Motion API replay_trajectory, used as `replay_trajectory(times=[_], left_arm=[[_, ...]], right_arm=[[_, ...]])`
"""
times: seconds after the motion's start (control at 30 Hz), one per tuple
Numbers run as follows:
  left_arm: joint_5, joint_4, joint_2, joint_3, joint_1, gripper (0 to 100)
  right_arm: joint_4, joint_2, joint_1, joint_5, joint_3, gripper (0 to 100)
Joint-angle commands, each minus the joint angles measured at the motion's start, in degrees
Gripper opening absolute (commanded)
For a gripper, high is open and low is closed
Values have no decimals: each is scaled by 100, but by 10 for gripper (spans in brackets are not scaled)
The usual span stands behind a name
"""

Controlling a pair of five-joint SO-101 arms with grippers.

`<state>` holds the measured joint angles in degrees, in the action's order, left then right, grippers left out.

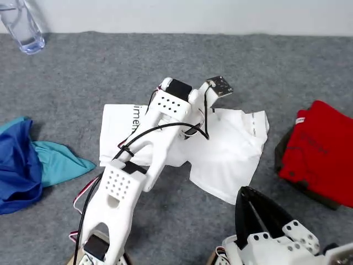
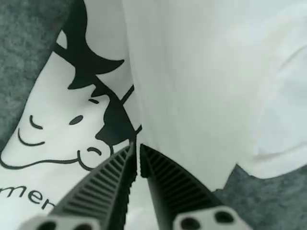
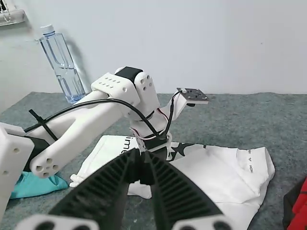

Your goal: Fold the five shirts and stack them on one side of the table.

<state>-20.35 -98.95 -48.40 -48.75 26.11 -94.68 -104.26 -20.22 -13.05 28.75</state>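
my left pincer (image 2: 135,149) pinches the half-folded white shirt (image 1: 226,149); my right pincer (image 3: 140,165) is clenched, empty. the red shirt (image 1: 317,143) lies at three o'clock, and the blue heap (image 1: 19,165) sits unfolded at nine.

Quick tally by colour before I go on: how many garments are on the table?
white shirt: 1
red shirt: 1
blue shirt: 1
teal shirt: 1
dark garment under the red one: 1
Total: 5

Clear water bottle (image 1: 22,26) at grey table (image 1: 110,66) corner.
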Motion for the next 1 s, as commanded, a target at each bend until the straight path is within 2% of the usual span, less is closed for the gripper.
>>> replay_trajectory(times=[0.0, 0.2, 0.53, 0.67, 0.87, 0.97], left_arm=[[62, -158, 879, 330, 193, 12], [176, -79, 1925, 1226, 492, 12], [176, 1371, 1662, 3178, 527, 12], [176, 1565, 1363, 3292, 554, 12], [185, 1530, 1371, 3292, 1213, 12], [193, 1530, 1662, 3292, 1319, 12]], right_arm=[[-48, 31, -48, 141, 9, 8], [-48, 31, -48, 149, 9, 8], [-57, 31, -48, 149, 9, 8], [-57, 31, -48, 149, 9, 8], [-57, 31, -48, 149, 9, 8], [-57, 31, -40, 158, 9, 8]])
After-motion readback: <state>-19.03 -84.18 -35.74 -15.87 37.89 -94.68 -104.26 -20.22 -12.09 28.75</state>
